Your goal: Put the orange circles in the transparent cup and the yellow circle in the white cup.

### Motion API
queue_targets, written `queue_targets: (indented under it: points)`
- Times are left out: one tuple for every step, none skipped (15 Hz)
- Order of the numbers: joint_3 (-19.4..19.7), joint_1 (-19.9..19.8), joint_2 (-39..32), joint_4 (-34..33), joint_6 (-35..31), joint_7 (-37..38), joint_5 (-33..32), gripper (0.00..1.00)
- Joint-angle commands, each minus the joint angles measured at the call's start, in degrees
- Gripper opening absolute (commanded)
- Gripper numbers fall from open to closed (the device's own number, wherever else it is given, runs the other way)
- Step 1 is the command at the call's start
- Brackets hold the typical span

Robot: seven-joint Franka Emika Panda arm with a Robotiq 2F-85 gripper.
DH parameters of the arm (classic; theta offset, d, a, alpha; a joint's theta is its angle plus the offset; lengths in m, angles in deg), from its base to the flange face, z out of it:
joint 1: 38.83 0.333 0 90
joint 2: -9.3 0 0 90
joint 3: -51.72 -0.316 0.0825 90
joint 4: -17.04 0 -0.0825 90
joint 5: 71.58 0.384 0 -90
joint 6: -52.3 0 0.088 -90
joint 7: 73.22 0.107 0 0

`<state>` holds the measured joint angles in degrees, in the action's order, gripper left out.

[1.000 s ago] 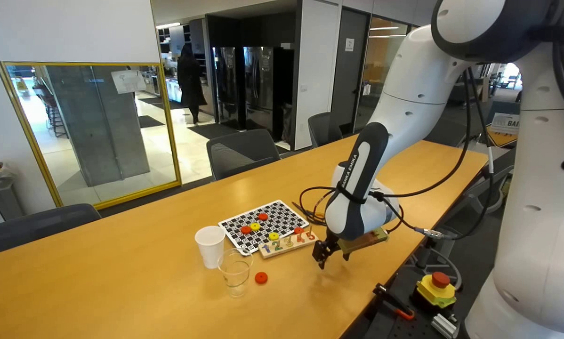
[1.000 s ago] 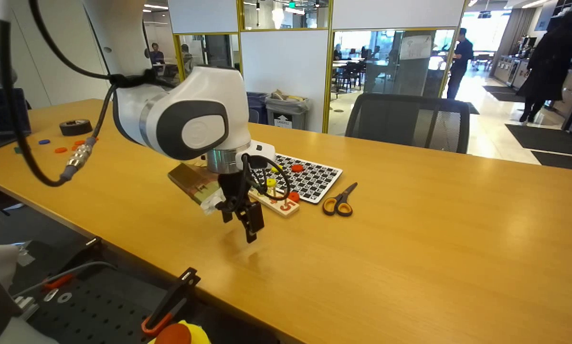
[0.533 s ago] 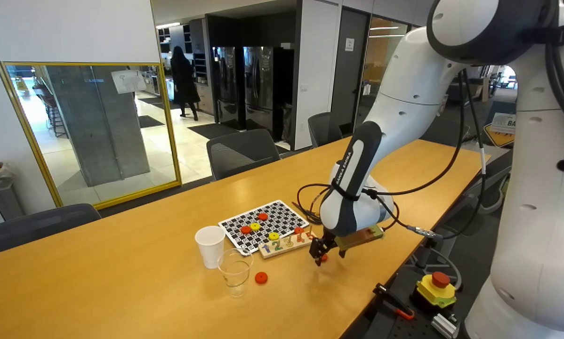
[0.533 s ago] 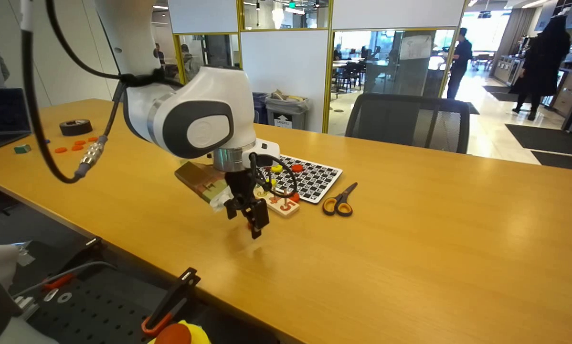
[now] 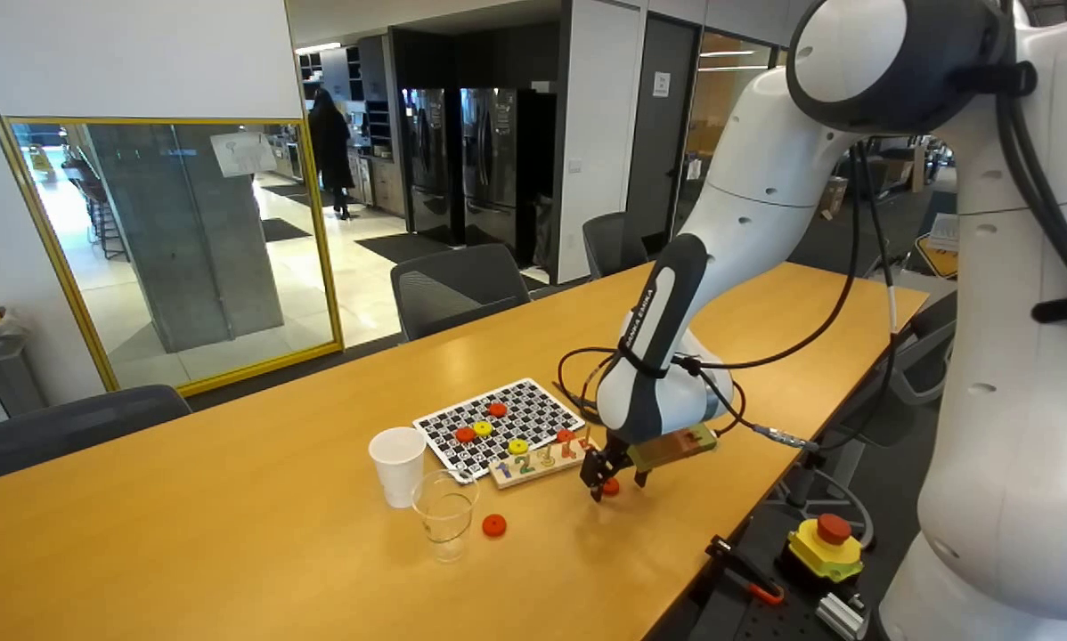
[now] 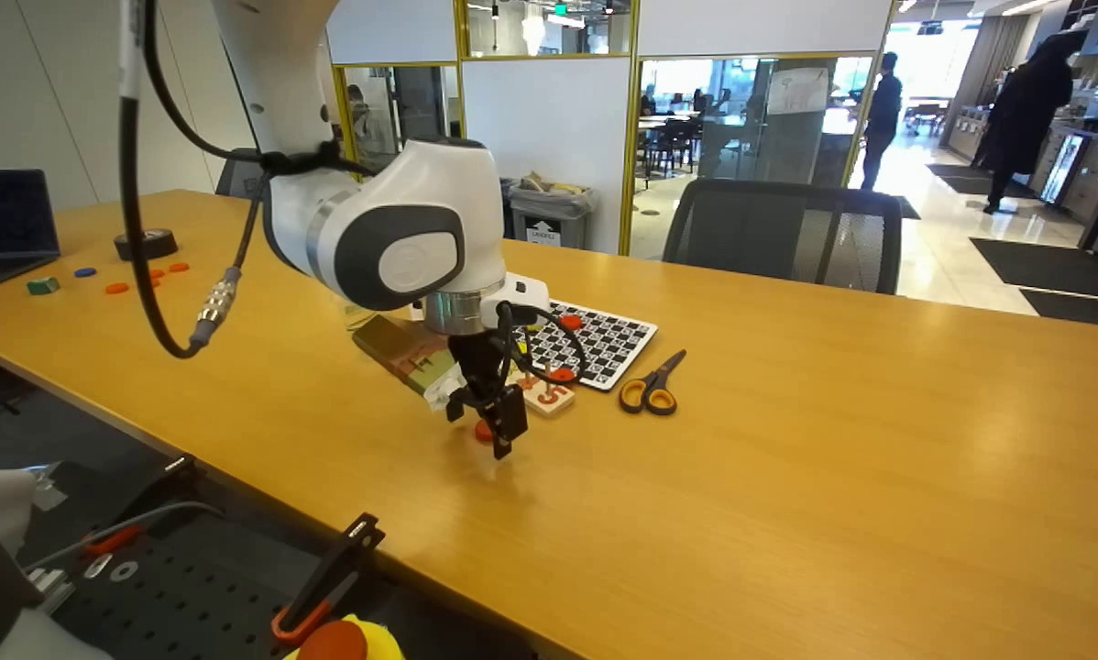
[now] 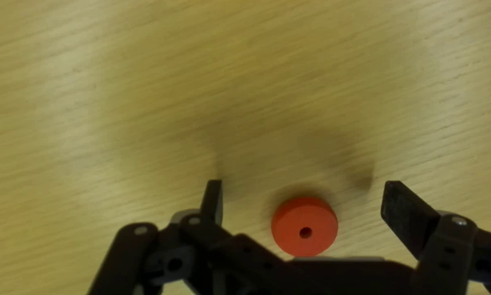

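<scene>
Low over table (image 5: pixel 275 543), gripper (image 7: pixel 303 192) with fingers spread wide apart, grasping nothing; orange circle (image 7: pixel 305 227) on table beneath, seen between fingertips (small dark hole in it, touching neither finger). Another orange circle (image 5: pixel 494 525) just beside transparent cup (image 5: pixel 446 525); white cup (image 5: pixel 398 463) near it, both upright. On checkered board (image 5: pixel 533 405), one yellow circle (image 5: pixel 483 429) between two more orange circles (image 5: pixel 497 409). Second yellow circle (image 5: pixel 517 446) by numbered strip (image 5: pixel 547 462).

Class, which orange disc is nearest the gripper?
The orange disc framed by the open gripper in the wrist view; others, like the disc beside the clear cup, lie farther away.
</scene>
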<state>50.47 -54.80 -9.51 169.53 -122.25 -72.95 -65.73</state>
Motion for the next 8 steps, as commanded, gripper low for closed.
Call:
queue_targets:
  points:
    - [-1.12,-1.4,-0.85,-1.69,0.45,-2.15,1.34,1.0]
    - [-1.1,-1.45,-1.02,-1.95,0.53,-2.21,1.28,1.0]
    - [-0.97,-1.37,-1.21,-2.29,0.75,-2.16,1.21,1.0]
    - [-1.01,-1.42,-1.32,-2.48,0.8,-2.2,1.23,1.0]
    - [-1.1,-1.48,-1.46,-2.74,0.9,-2.26,1.26,1.0]
    - [-1.12,-1.49,-1.55,-2.91,0.94,-2.29,1.27,1.0]
    - [-1.15,-1.51,-1.65,-3.05,0.94,-2.32,1.29,1.0]
    - [-0.96,-1.34,-1.81,-3.13,0.74,-2.35,1.12,1.0]
